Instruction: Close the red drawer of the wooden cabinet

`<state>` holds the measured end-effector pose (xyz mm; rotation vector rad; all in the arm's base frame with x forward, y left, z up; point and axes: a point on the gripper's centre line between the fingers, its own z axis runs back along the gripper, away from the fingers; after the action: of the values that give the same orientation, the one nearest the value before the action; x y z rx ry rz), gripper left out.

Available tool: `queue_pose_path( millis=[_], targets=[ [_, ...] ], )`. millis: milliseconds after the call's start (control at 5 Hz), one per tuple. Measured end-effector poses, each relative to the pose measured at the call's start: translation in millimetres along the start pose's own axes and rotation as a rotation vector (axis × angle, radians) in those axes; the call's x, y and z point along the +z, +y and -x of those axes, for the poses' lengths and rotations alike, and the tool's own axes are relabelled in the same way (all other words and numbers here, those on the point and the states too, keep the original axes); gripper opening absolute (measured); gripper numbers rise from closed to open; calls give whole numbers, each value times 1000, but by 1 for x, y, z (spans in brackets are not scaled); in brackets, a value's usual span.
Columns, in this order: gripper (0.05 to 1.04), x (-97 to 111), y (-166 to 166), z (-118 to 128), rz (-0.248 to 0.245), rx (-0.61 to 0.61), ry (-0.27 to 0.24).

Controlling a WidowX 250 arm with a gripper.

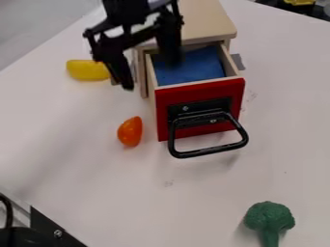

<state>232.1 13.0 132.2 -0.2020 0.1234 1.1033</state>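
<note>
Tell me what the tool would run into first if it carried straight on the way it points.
Probably the open drawer, at its side wall nearest the orange piece; the tool points down over it, though its height above is unclear.

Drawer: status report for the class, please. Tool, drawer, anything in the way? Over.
Tool open, nothing held, one finger above the opening. Drawer pulled out, blue inside. Orange piece beside it, not blocking the handle.

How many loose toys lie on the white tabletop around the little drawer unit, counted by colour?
Yellow toy: 1
Orange toy: 1
Green toy broccoli: 1
Total: 3
</note>
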Motion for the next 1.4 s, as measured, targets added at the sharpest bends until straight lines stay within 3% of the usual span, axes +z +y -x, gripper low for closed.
queue_pose_path(
  millis=[200, 600, 1000, 1400],
  targets=[
    [999, -23, 4, 20, -35, -79, -7],
    [999, -73, -19, -11, -91, 10, -10],
    [999, -77, -37, -39, -27, 86, -27],
    [999, -73, -33, -50, -5, 140, -21]
  ],
)
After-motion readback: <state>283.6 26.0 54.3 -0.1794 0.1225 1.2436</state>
